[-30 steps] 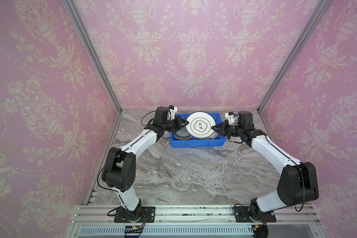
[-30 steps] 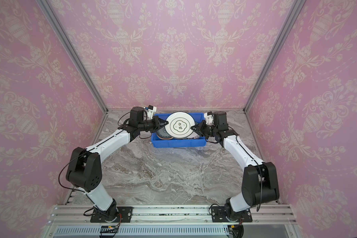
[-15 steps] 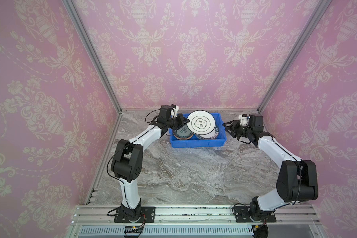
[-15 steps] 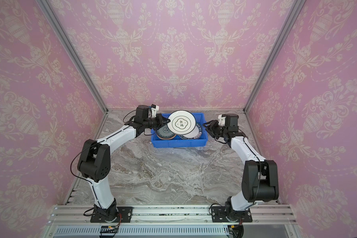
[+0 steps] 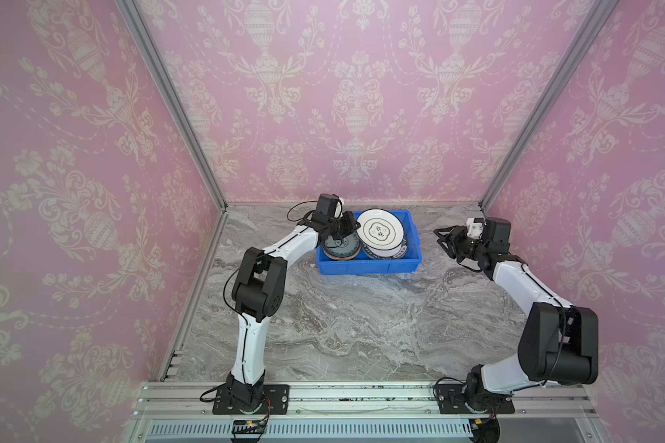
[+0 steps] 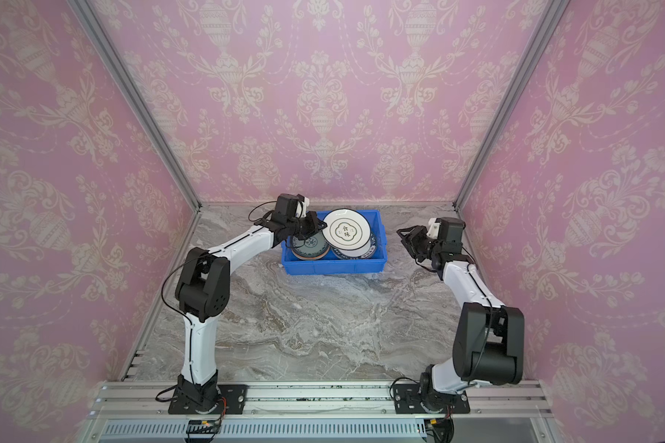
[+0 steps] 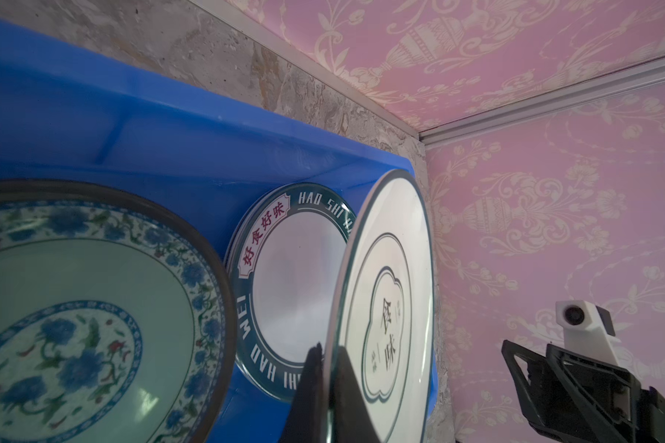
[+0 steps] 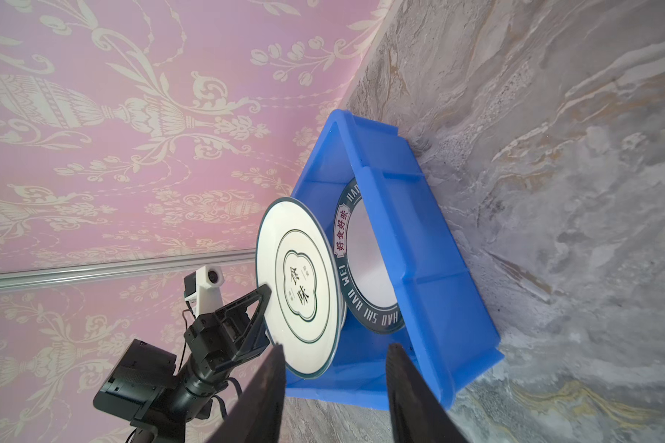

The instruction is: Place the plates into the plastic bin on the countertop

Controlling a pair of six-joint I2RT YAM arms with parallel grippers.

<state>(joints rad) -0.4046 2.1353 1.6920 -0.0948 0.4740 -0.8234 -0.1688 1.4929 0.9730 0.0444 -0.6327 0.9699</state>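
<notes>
Overall, walls: pink damask wallpaper [image 5: 361, 115] on three sides.
Countertop [image 5: 361, 326]: grey marble under both arms.
Bin [image 5: 365, 266]: blue, near the back wall.
Plates: teal plate [image 5: 342, 247] tops the bin's left stack; lettered plate [image 7: 296, 284] lies on the right, half hidden by the tilted white plate [image 5: 379, 232].
Left gripper [image 5: 351, 229]: clamped on the white plate's rim, over the bin.
Right gripper [image 5: 443, 241]: jaws apart, empty, right of the bin.
</notes>
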